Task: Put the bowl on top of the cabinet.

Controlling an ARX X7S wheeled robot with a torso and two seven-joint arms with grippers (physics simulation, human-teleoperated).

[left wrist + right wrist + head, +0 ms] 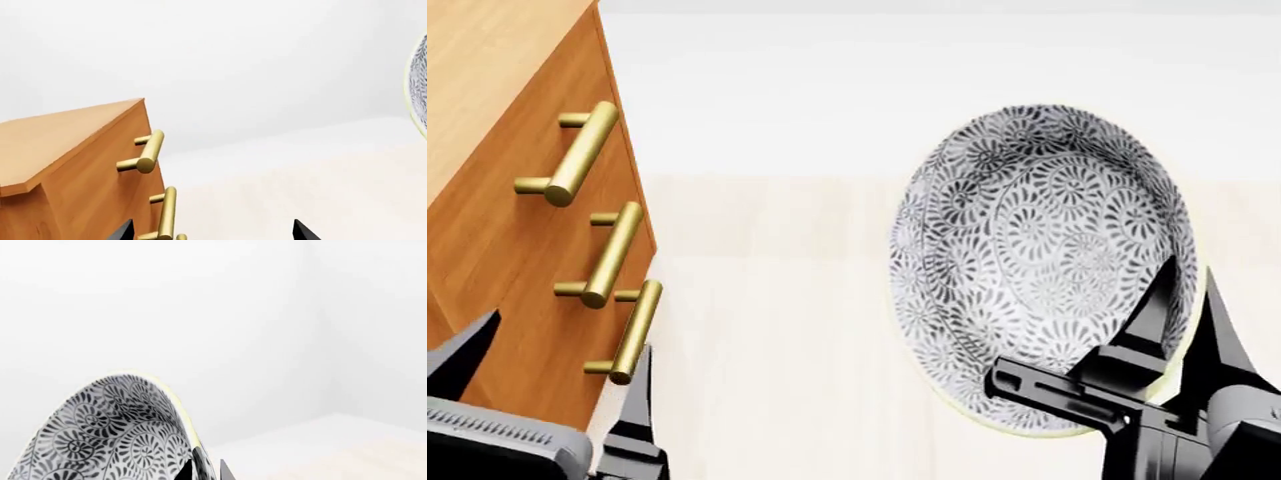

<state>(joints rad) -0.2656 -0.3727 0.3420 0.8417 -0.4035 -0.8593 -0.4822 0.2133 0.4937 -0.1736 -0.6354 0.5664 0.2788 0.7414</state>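
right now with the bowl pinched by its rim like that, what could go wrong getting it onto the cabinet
1. The right gripper holds the floral bowl only at its rim, tilted steeply, so it could slip or swing during the move.
2. The bowl hangs beside the cabinet, at about the height of its light wood top or higher; moving sideways while lowering could knock it against the drawer front or the brass handles.
3. The open left gripper sits close to those handles and could snag.

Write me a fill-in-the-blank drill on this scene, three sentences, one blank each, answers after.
1. The right hand grips the rim of the patterned ____.
2. In the head view, the cabinet stands on the ____ side of the bowl.
3. The head view shows ____ gold bar handles on the cabinet front.

Missing words: bowl; left; three
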